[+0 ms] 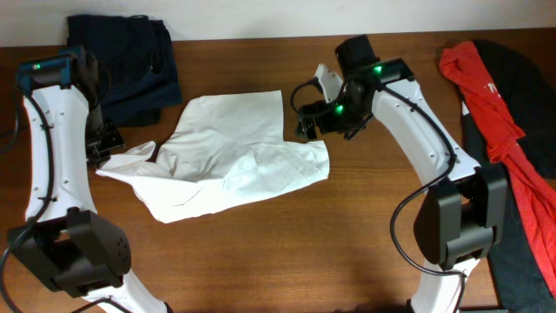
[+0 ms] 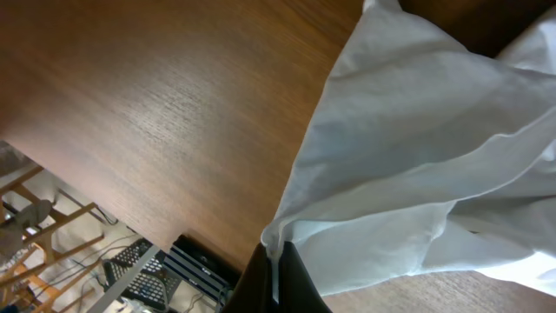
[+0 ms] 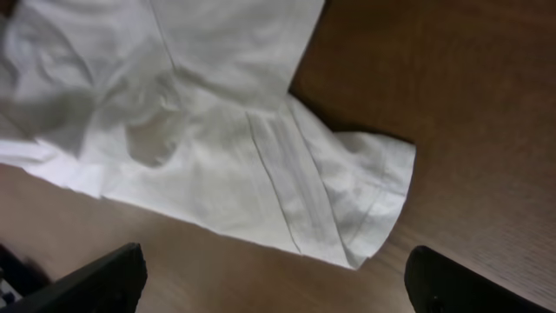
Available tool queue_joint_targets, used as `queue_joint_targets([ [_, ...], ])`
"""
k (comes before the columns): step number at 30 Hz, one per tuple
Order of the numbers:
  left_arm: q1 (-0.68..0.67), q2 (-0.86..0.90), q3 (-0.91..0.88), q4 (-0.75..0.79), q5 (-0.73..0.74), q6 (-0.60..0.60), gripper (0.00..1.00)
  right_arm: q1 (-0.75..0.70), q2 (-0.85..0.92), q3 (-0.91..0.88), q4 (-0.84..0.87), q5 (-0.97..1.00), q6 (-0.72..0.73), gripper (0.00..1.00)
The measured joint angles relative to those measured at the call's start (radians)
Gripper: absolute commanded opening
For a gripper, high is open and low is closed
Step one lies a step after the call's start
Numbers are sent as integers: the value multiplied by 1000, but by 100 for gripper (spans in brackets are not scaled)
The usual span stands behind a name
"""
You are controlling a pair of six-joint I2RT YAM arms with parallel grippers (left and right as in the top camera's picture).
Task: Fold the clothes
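Observation:
A white T-shirt (image 1: 228, 156) lies crumpled in the middle of the wooden table, its print hidden. My left gripper (image 1: 102, 148) is shut on the shirt's left edge; the left wrist view shows the white cloth (image 2: 408, 156) pinched between the black fingers (image 2: 278, 283). My right gripper (image 1: 314, 122) is open and empty, hovering above the shirt's right sleeve (image 3: 356, 209), its two fingertips (image 3: 274, 283) wide apart over bare wood.
A navy garment (image 1: 130, 61) lies bunched at the back left, near my left arm. A red garment (image 1: 499, 113) lies over a black one (image 1: 521, 65) along the right edge. The table's (image 1: 287, 252) edge and shelving show in the left wrist view (image 2: 148, 269).

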Motion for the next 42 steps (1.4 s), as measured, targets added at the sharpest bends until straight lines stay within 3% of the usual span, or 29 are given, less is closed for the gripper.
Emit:
queue_joint_targets([
  [9, 7, 0, 0, 18, 0, -11, 3, 301, 24, -24, 135, 26, -53, 99],
  [14, 7, 0, 0, 12, 0, -10, 3, 340, 133, -26, 148, 108, -13, 100],
  [18, 7, 0, 0, 13, 0, -11, 4, 340, 146, -29, 225, 106, -7, 82],
  [22, 7, 0, 0, 13, 0, -11, 4, 340, 146, -30, 272, 101, 13, 75],
  [25, 7, -1, 0, 13, 1, -11, 4, 340, 146, -30, 275, 90, 26, 59],
  [28, 7, -1, 0, 18, 4, -11, 4, 340, 146, -30, 277, 66, 40, 58],
  [31, 7, -2, 0, 18, 5, -11, 4, 341, 146, -30, 279, 52, 50, 64],
  [37, 7, -2, 0, 18, 8, -11, 4, 359, 146, -30, 303, 30, 57, 63],
  [40, 7, -2, 0, 17, 8, -11, 4, 373, 148, -30, 309, 30, 71, 45],
  [41, 7, -2, 0, 17, 8, -11, 4, 374, 152, -30, 311, 31, 86, 34],
  [42, 7, -2, 0, 17, 8, -11, 4, 374, 162, -30, 311, 30, 93, 15],
])
